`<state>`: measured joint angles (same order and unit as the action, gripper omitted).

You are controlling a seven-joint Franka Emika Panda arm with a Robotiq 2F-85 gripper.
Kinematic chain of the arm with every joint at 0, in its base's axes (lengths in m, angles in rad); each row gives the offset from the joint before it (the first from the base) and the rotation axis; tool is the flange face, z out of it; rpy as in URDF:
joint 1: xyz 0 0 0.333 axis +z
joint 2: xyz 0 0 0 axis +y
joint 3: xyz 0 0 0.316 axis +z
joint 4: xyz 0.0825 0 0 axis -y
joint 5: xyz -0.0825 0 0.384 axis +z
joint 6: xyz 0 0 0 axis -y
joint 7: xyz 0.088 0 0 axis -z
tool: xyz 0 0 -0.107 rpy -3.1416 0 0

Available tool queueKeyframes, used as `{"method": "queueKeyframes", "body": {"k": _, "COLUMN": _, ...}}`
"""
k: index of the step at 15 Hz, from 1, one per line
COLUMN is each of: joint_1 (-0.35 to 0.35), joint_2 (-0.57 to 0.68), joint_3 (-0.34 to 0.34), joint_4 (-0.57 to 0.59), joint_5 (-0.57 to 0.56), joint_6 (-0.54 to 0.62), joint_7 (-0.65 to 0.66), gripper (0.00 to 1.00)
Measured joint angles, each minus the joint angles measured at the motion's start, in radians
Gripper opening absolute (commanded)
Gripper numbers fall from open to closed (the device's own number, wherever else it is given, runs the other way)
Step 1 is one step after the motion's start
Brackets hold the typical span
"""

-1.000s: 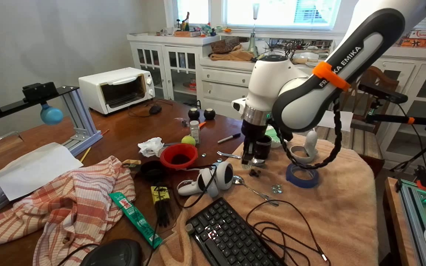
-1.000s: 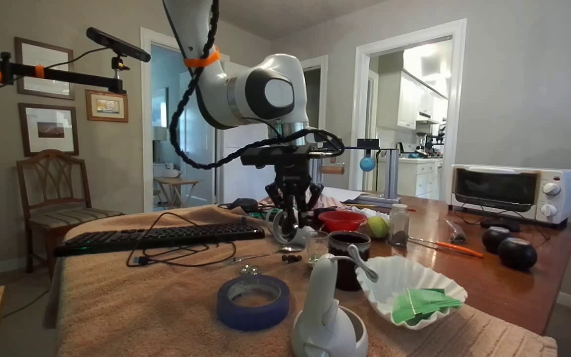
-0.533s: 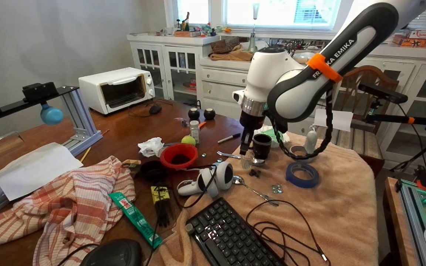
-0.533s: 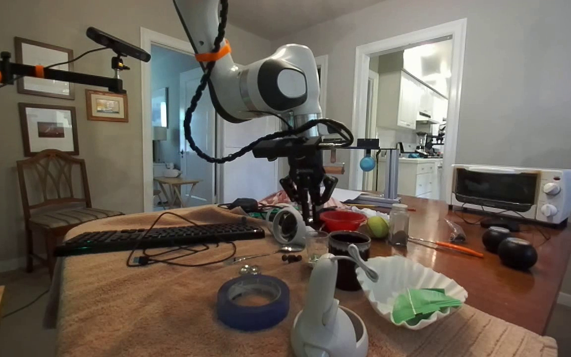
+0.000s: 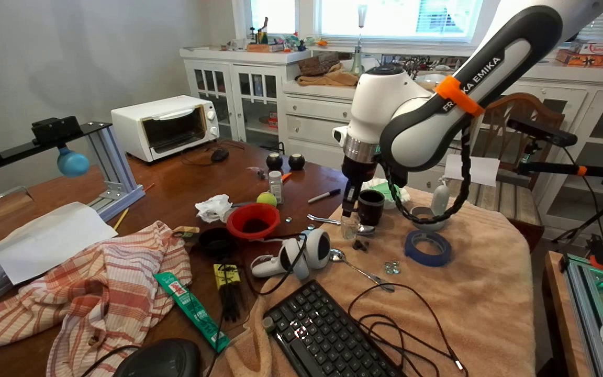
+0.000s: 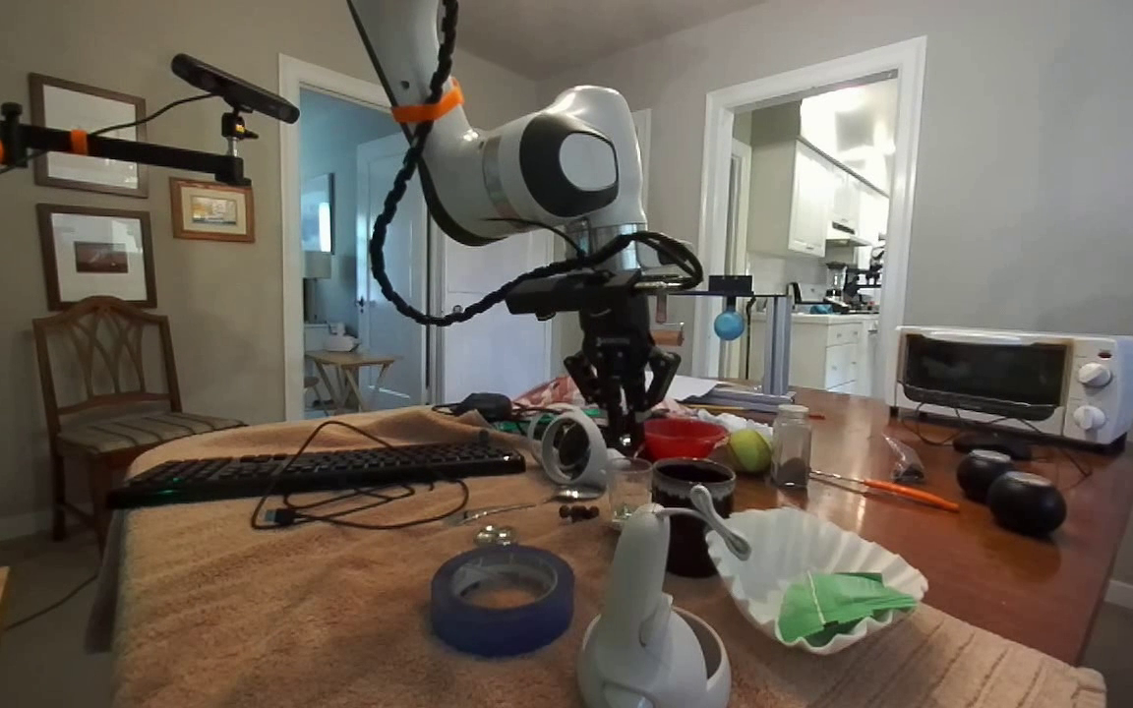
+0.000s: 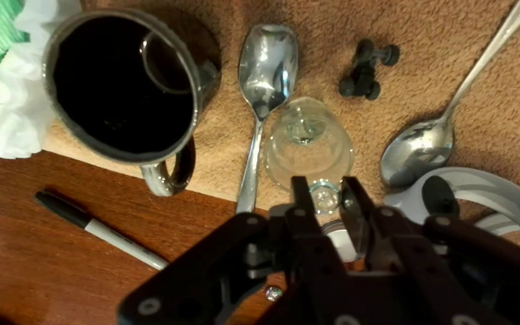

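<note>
Gripper (image 7: pixel 325 187), lower middle of wrist frame, looked pinched on a small clear round glass bead (image 7: pixel 325 198) between its fingertips; round, so no long axis. Clear upright drinking glass (image 7: pixel 307 158) stood just above the tips in frame, contact unclear. Shiny silver metal spoon (image 7: pixel 265 85) ran along glass's left; dark glazed mug (image 7: pixel 206 81) sat upper left.

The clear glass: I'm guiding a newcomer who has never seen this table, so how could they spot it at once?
Start with the tan towel on the wooden table and find the dark mug near its edge. Past the spoon beside that mug, just below the tool, stands the clear glass. Unlike the opaque, handled mug, it is see-through and shows no handle.
</note>
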<state>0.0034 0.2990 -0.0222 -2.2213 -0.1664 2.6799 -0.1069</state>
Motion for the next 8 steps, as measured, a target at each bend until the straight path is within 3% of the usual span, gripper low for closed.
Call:
{"method": "queueKeyframes", "body": {"k": 6, "joint_1": 0.019, "joint_2": -0.001, "joint_3": -0.013, "joint_4": -0.011, "joint_5": -0.063, "joint_6": -0.003, "joint_7": 0.034, "gripper": 0.99}}
{"method": "queueKeyframes", "body": {"k": 8, "joint_1": 0.021, "joint_2": -0.008, "joint_3": -0.003, "joint_4": -0.027, "joint_5": -0.063, "joint_6": -0.039, "joint_7": 0.014, "gripper": 1.00}}
